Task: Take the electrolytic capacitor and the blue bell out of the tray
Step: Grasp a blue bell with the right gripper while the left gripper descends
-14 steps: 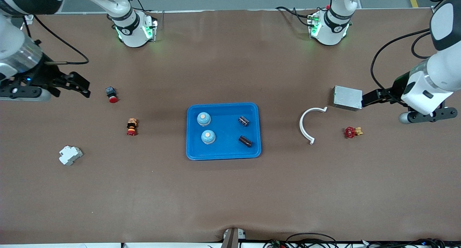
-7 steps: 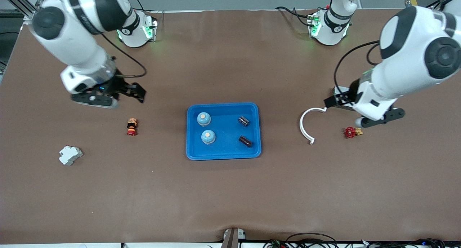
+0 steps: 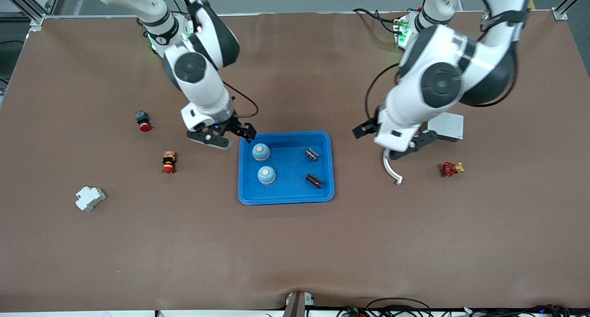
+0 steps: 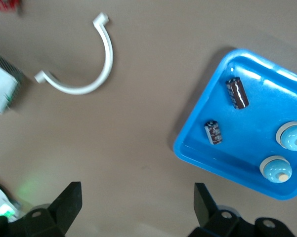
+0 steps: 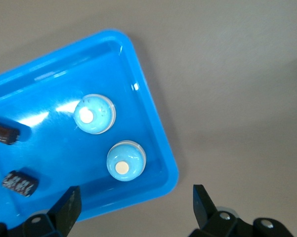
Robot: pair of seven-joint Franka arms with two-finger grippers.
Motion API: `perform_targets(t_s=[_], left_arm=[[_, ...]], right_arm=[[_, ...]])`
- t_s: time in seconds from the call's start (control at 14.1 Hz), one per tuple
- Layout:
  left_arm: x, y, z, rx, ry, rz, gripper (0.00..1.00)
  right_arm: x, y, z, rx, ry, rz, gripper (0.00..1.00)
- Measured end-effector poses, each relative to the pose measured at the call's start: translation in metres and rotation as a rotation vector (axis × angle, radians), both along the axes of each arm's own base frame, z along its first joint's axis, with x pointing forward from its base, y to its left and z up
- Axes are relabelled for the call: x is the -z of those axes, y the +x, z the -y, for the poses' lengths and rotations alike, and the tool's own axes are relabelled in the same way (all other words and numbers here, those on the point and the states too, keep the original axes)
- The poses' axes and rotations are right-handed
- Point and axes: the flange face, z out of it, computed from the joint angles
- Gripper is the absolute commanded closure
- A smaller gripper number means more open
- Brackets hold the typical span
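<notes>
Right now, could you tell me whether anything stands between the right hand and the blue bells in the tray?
Nothing visible does. The open right hand hangs over the corner of the tray, beside the farther blue bell; the nearer blue bell also stands uncovered. Only the tray's low rim surrounds them.

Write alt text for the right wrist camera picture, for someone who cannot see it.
A bright-blue tray on a brown table holds two blue bells side by side and two dark capacitors at the picture's edge. The right gripper hangs above the tray's rim, fingers spread open and holding nothing.
</notes>
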Motion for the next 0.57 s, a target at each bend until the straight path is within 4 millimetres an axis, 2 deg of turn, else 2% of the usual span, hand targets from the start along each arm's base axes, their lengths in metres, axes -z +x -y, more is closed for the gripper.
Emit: perform_targets(t_s=[0.14,0.35,0.57], left_arm=[[0.023,-0.014,0.034,-0.013,0.022,-0.014,0.0],[0.065,-0.015,0.064,-0.02,0.019,-0.001,0.0],[0.098,-0.024,0.104,-0.105,0.009,0.046,0.0]], right_arm=[[0.028,0.002,-0.009,0.004,-0.011,-0.019,0.0],[0.051,0.009,-0.022,0.017,-0.006,-0.014,0.0],[0.072,0.009,-0.033,0.025,-0.002,-0.011,0.0]])
